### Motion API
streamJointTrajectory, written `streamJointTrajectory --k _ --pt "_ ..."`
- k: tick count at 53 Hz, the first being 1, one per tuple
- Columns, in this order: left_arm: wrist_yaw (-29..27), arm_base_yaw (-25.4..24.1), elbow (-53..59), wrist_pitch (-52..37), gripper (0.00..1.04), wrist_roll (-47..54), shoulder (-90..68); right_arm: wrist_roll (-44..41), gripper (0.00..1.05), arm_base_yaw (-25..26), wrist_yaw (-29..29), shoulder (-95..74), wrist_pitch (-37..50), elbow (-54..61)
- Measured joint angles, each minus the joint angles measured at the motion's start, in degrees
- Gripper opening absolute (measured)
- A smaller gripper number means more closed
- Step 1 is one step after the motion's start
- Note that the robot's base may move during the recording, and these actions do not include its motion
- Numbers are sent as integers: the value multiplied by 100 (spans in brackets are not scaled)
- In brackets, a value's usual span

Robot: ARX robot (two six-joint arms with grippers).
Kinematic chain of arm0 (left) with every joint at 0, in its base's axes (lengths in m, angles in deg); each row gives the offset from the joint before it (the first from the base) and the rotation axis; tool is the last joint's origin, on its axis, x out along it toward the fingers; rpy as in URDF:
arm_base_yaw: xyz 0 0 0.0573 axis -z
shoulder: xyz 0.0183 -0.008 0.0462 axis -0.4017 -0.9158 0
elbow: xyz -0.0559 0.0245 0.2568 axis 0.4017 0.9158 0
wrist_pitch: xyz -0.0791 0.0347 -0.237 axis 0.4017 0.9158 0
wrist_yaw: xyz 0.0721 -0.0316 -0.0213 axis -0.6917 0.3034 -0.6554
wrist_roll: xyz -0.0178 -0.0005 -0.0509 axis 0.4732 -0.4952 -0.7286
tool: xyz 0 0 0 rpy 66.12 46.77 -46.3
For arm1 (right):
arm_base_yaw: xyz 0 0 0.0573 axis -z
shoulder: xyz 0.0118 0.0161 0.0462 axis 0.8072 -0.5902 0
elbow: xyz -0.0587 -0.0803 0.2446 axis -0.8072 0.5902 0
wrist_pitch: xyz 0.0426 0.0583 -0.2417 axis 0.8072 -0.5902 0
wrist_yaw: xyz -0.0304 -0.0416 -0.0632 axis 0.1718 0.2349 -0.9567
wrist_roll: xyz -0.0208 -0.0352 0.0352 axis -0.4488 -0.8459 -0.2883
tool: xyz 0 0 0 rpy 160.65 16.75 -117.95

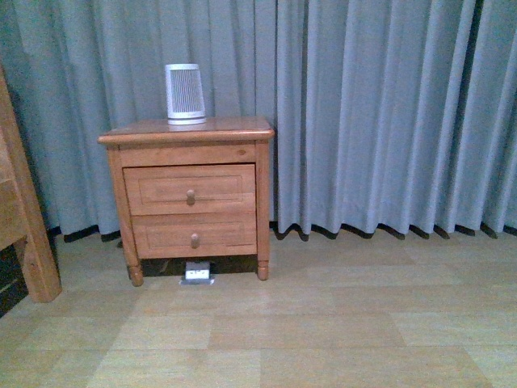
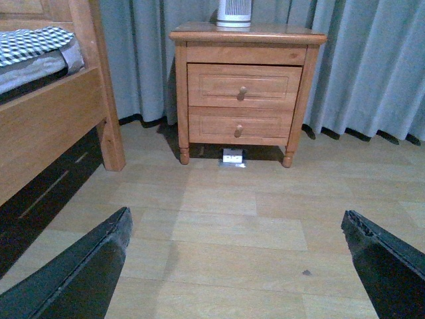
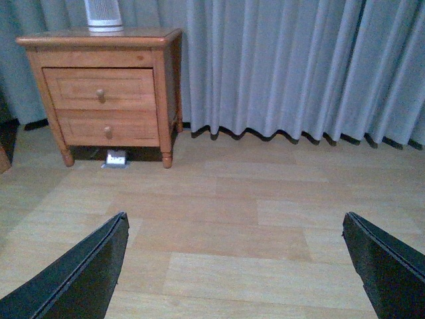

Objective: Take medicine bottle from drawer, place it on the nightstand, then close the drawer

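The honey-brown nightstand (image 1: 187,129) stands against the curtain, seen also in the left wrist view (image 2: 247,33) and the right wrist view (image 3: 99,36). Its upper drawer (image 1: 190,188) is shut, with a round knob; it also shows in the wrist views (image 2: 244,85) (image 3: 99,88). The medicine bottle is hidden. My left gripper (image 2: 236,222) is open and empty above the floor, well short of the nightstand. My right gripper (image 3: 234,222) is open and empty too, farther right. Neither arm shows in the front view.
A white ribbed tapered device (image 1: 185,94) stands on the nightstand top. The lower drawer (image 1: 195,234) is shut. A small white box (image 1: 198,275) lies on the floor under the nightstand. A wooden bed frame (image 2: 60,113) is at the left. Grey curtains (image 1: 380,113) hang behind.
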Motion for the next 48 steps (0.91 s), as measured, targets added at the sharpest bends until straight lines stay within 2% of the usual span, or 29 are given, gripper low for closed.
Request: streamJointTrajectory --k 48 --pt "-2 0 0 0 98 2 0 0 98 0 0 0 0 0"
